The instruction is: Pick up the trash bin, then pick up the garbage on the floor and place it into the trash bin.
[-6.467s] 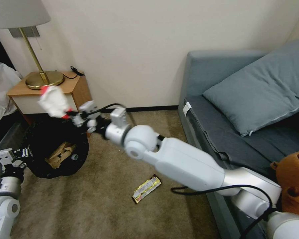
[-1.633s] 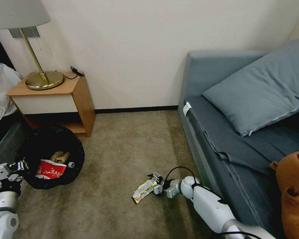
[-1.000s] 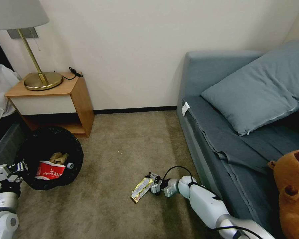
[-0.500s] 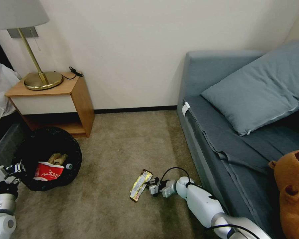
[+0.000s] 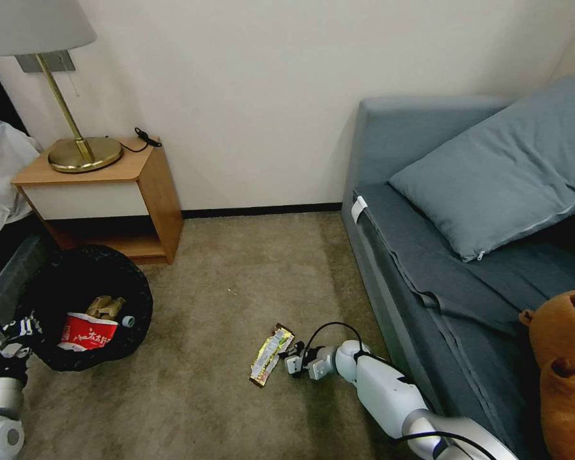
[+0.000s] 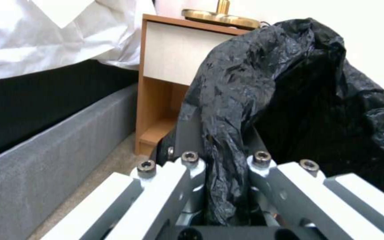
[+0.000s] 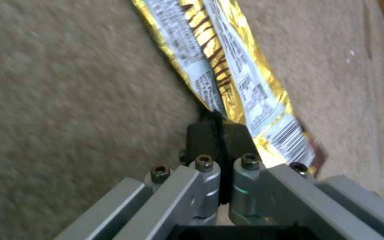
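The trash bin (image 5: 86, 281), lined with a glossy black bag (image 6: 290, 100), sits at the left on the carpet. Inside it lie a red-white wrapper (image 5: 88, 332), a crumpled tan paper bag (image 5: 105, 306) and a clear bottle (image 5: 128, 321). My left gripper (image 5: 16, 329) (image 6: 221, 143) is shut on the bag-covered rim of the bin. A long gold snack wrapper (image 5: 270, 353) (image 7: 241, 83) lies on the carpet in the middle. My right gripper (image 5: 289, 355) (image 7: 217, 128) is low on the floor, shut on that wrapper's near edge.
A wooden nightstand (image 5: 108, 185) with a brass lamp (image 5: 83, 153) stands behind the bin. A bed (image 5: 0, 172) lies at the far left. A grey sofa (image 5: 415, 281) with a pillow (image 5: 492, 185) and a brown plush bear (image 5: 559, 364) borders the right.
The red-white wrapper, held over the bin 6.5 s ago, now lies inside it. The right gripper has dropped to the floor and closed on the snack wrapper, which has turned more lengthwise.
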### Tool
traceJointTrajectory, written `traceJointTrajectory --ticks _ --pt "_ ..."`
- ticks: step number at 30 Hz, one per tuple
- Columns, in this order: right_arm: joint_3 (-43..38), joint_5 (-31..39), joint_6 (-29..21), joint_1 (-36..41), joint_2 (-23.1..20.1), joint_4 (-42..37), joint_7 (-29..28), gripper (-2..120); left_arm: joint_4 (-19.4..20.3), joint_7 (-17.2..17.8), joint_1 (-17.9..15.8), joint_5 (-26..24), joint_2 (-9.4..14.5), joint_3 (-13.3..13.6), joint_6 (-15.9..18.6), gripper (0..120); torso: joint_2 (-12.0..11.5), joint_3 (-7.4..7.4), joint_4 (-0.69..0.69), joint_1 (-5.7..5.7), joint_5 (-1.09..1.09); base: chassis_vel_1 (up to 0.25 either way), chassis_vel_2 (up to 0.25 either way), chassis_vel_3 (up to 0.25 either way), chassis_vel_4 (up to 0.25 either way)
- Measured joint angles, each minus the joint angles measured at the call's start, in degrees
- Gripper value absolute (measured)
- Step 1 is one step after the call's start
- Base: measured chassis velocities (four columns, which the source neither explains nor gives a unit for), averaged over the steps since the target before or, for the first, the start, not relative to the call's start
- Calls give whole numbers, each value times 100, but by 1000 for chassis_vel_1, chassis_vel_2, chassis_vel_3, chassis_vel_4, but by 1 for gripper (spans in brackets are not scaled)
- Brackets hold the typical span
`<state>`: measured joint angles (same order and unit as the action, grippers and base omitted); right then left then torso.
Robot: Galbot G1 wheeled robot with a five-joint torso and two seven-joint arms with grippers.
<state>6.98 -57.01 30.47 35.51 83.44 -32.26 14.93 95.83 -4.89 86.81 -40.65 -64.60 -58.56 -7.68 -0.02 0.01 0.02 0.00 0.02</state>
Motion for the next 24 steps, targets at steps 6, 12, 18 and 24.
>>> traceJointTrajectory --ticks 6,12,18,24 --pt "-94 18 40 -22 -15 -41 -2 0 5 1 -13 14 -16 0 0 5 0 0 -1 0 -2 0 0 0 0" --pt "-273 145 172 -123 -158 -382 3 0 54 12 -38 43 -50 16 22 5 0 -1 -1 0 -2 0 0 0 0" --pt "-363 323 208 -200 -268 -766 69 0 67 15 -58 44 -41 33 37 5 1 -1 -2 0 -1 0 0 0 0" --pt "-437 571 207 -230 -368 -1142 152 0 94 16 -90 49 -26 66 67 5 1 -1 -2 0 -1 0 0 0 0"
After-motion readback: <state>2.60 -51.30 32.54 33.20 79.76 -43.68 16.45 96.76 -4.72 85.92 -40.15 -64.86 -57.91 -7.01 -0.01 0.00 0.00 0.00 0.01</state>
